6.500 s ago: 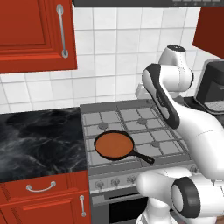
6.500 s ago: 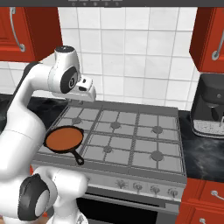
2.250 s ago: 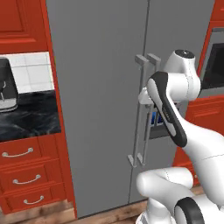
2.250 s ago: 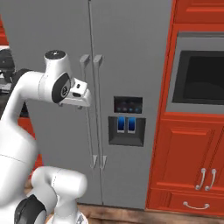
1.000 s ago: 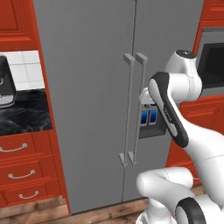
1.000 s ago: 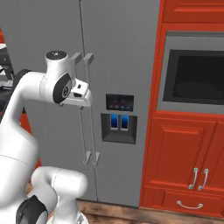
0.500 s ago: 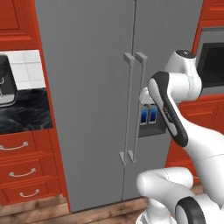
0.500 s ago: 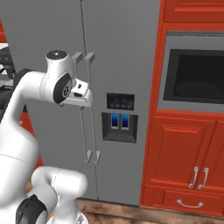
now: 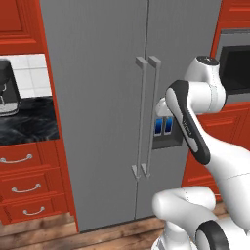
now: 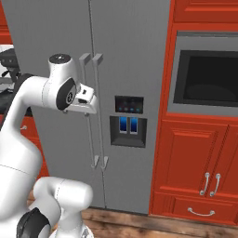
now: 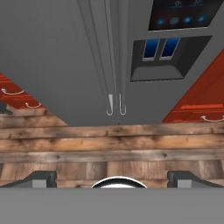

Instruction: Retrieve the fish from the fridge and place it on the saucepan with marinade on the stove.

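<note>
Hand view: gripper [image 11: 112, 177] jaws wide apart, empty, aimed down at floor before shut fridge [image 9: 97, 97]. Fish presumably inside, unseen. Best raise hand, square to door handles [image 9: 148, 117], grab one bar, pull outward.

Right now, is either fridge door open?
No. In the left base view both doors of the fridge sit flush and shut, with the two bar handles side by side at the centre seam.
</note>
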Tool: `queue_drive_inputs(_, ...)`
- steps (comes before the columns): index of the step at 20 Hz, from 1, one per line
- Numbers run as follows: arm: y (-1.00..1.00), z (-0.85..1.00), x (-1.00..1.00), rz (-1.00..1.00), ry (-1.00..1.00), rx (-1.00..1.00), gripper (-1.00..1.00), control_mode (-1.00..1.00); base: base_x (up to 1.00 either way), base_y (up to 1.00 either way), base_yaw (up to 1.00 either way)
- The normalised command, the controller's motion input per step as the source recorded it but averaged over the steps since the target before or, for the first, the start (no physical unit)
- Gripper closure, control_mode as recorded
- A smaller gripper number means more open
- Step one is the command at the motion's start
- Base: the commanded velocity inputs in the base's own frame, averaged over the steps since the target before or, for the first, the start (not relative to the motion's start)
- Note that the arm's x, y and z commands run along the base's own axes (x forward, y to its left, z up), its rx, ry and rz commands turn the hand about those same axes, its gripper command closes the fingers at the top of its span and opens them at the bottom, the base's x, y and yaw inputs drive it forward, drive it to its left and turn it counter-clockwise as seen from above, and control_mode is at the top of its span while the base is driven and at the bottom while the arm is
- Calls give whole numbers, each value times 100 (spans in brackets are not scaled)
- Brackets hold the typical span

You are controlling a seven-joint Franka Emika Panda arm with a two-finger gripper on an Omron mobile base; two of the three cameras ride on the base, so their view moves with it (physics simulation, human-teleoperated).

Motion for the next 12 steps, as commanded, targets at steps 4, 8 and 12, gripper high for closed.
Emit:
queue_drive_inputs(4, 0, 0, 0, 0, 0, 0, -100, -100, 0, 0, 0)
queue_drive_inputs(8, 0, 0, 0, 0, 0, 0, -100, -100, 0, 0, 0)
queue_drive_inputs(12, 0, 0, 0, 0, 0, 0, -100, -100, 0, 0, 0)
